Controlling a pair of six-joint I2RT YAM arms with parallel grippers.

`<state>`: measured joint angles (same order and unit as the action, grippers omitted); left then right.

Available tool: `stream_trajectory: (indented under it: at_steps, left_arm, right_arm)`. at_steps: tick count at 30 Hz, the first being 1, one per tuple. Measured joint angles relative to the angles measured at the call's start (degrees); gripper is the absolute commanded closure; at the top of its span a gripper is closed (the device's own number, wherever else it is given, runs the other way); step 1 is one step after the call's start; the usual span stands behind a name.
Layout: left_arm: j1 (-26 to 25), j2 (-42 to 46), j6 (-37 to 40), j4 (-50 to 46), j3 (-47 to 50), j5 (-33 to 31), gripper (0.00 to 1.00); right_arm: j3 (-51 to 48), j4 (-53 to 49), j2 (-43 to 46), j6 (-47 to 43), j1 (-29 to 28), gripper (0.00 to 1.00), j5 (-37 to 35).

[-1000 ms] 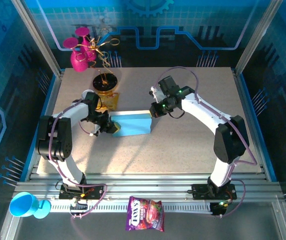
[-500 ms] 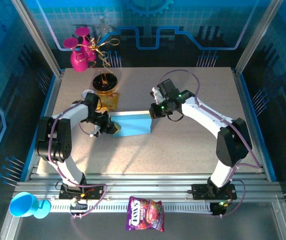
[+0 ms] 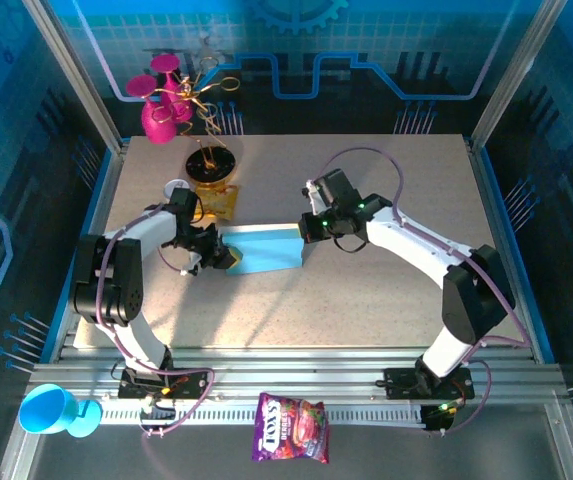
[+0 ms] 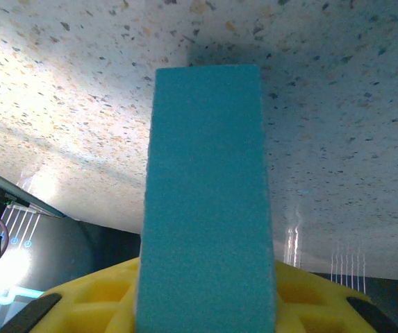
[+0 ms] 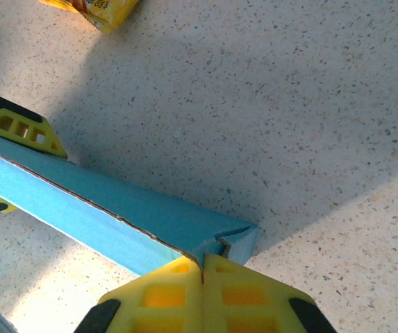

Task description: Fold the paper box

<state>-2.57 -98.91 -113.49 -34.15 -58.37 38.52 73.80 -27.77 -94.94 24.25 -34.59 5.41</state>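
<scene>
A speckled table [image 3: 386,290] seen from above, two robot arms reaching inward. The paper box [image 3: 266,250] – a long, light-blue cardboard shape – lies near the table's middle, between the two claws. The left gripper [image 3: 222,256] clamps the box's left end; its wrist camera shows the blue box [image 4: 205,201] held between the yellow fingers [image 4: 94,305], jaws narrow around it. The right gripper [image 3: 304,230] sits at the box's right end. In its own view the pads [image 5: 157,295] press fully together, touching the box's [image 5: 115,218] upper edge by a torn corner – whether cardboard is nipped between them is unclear. A yellow packet [image 5: 94,8] lies well beyond.
</scene>
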Motion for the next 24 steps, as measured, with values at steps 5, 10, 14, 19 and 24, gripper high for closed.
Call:
stream_trajectory:
  at_steps: [5, 10, 14, 19, 24]
  left_arm:
    - [0.00, 0.44, -0.46, 2.16, 1.44, 0.42, 0.72]
    - [0.11, 1.88, -1.27, 6.01, 3.96, -4.81, 0.37]
    - [0.07, 1.90, -1.27, 7.56, 5.97, -8.63, 0.16]
    - [0.28, 2.82, -1.03, 8.59, 6.14, -10.25, 0.11]
    - [1.20, 8.52, 2.49, 6.82, 6.14, -12.39, 0.04]
  right_arm:
    - [-2.32, 2.45, 1.20, 0.00, -1.09, 1.00, -2.69]
    - [-4.20, 5.01, 1.73, 0.00, -1.62, 1.00, -4.02]
    - [-4.37, 5.55, 1.73, 0.00, -1.70, 1.00, -4.61]
    - [-4.15, 5.42, 1.62, 0.00, -1.73, 1.00, -4.87]
    - [-3.15, 4.68, 0.98, 0.20, -1.75, 1.00, -5.03]
